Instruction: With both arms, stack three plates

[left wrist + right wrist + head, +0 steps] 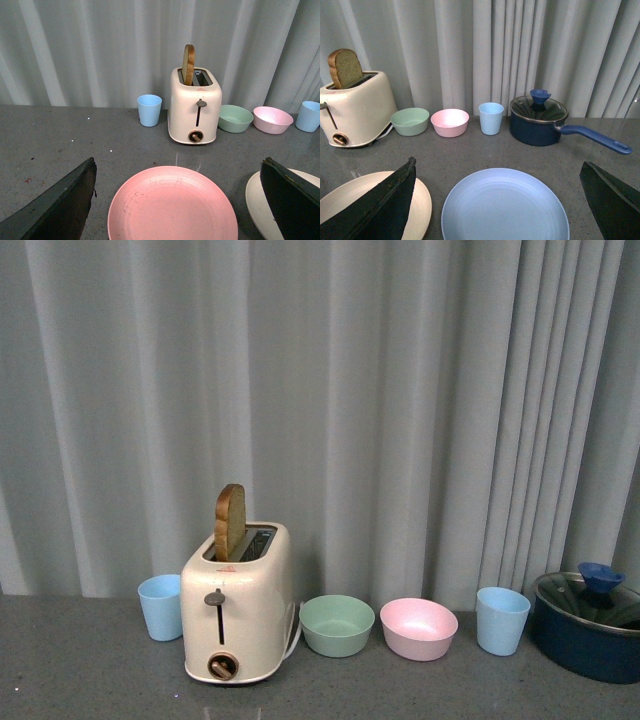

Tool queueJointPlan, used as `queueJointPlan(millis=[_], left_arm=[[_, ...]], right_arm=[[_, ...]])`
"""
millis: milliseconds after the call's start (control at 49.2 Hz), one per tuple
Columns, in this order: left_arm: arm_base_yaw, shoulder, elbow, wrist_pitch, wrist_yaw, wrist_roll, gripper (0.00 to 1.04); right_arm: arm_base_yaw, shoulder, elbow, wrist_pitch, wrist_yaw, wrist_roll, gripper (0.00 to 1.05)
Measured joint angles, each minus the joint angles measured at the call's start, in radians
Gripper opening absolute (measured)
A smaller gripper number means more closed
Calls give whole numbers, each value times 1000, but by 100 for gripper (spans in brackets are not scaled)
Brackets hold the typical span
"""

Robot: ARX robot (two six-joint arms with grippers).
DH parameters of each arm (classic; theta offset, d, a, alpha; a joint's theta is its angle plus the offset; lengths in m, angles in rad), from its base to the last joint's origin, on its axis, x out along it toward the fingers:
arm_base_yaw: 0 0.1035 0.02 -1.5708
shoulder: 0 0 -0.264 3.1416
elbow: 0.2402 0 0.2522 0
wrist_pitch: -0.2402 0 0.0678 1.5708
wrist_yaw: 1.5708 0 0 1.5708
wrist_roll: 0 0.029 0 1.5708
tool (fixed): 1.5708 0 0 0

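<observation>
In the left wrist view a pink plate (172, 207) lies flat on the grey table between the wide-open fingers of my left gripper (180, 200), with a cream plate (257, 205) beside it. In the right wrist view a light blue plate (505, 210) lies between the wide-open fingers of my right gripper (497, 200), with the cream plate (422, 207) beside it. Both grippers are empty and above the plates. No plate or arm shows in the front view.
At the back by the curtain stand a cream toaster (238, 602) with toast, a blue cup (161, 606), a green bowl (337, 625), a pink bowl (418, 628), another blue cup (501, 620) and a dark blue lidded saucepan (590, 625) with its handle (595, 137) sticking out.
</observation>
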Motion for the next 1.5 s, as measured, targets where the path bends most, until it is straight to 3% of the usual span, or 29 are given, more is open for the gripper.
queueJointPlan(millis=[1503], left_arm=[[0, 0, 0, 0, 0, 0, 98]], right_arm=[[0, 0, 0, 0, 0, 0, 97]])
